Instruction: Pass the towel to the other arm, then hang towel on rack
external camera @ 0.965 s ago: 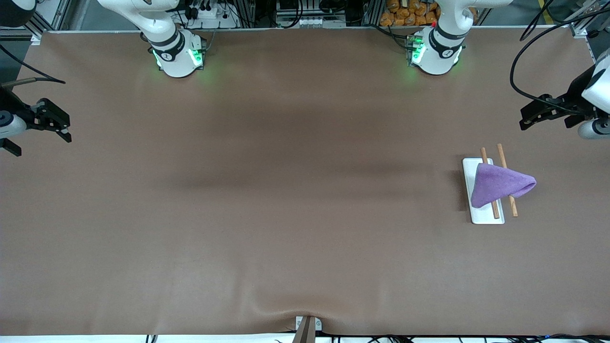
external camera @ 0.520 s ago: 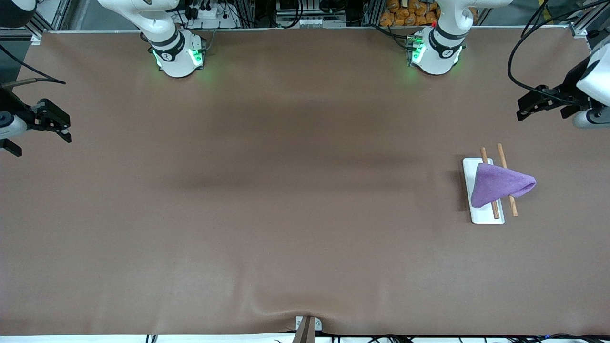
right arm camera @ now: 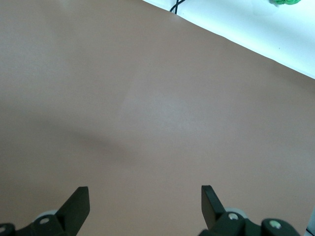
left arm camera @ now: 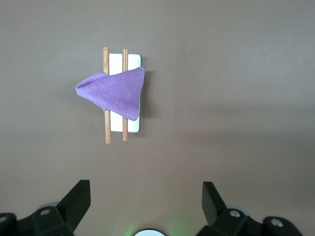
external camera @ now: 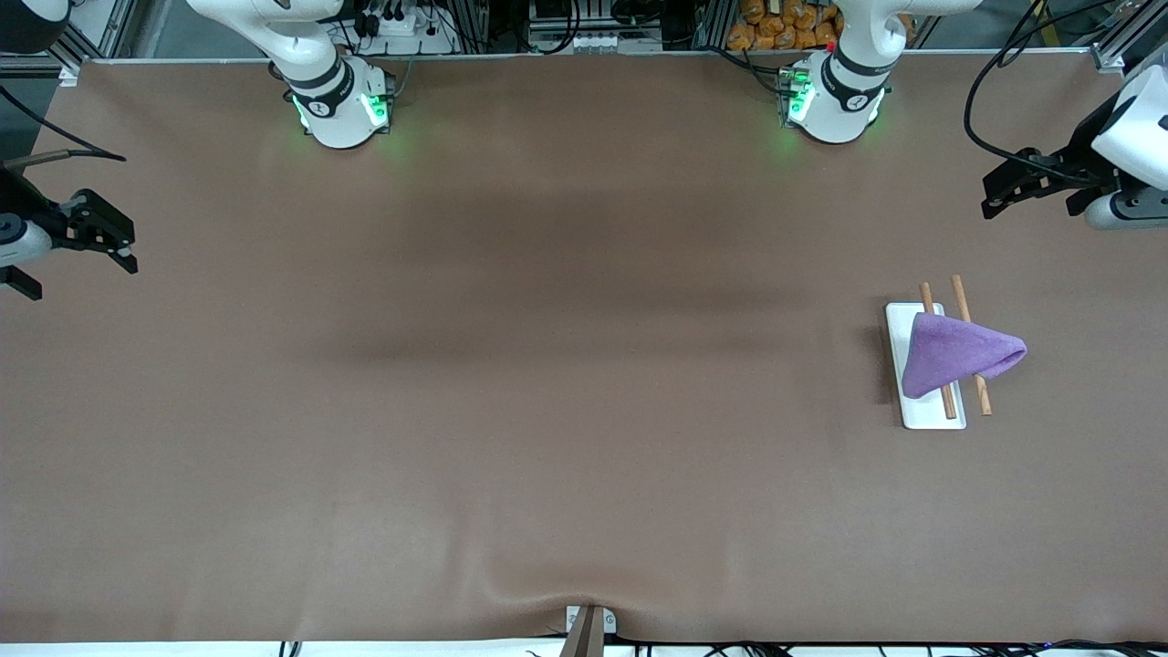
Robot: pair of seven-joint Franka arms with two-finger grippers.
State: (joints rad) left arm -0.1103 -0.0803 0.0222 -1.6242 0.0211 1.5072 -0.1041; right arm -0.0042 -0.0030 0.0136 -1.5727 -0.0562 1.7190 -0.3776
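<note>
The purple towel (external camera: 958,354) hangs folded over the two brown rods of the rack (external camera: 917,412), which stands at the left arm's end of the table. In the left wrist view the towel (left arm camera: 114,92) drapes over both rods above the rack's white base (left arm camera: 132,125). My left gripper (external camera: 1004,190) hovers open and empty above the table's edge at that end, apart from the rack; its own view shows the left gripper (left arm camera: 146,199) with the jaws wide. My right gripper (external camera: 114,245) waits open and empty at the right arm's end, seen as the right gripper (right arm camera: 145,201) over bare cloth.
A brown cloth (external camera: 547,365) covers the whole table. A small metal clamp (external camera: 589,625) sits at the table edge nearest the front camera. Both arm bases (external camera: 342,105) stand along the edge farthest from that camera.
My left gripper has drawn away from the rack, toward the arms' bases. The towel, the rack and the right arm have not moved.
</note>
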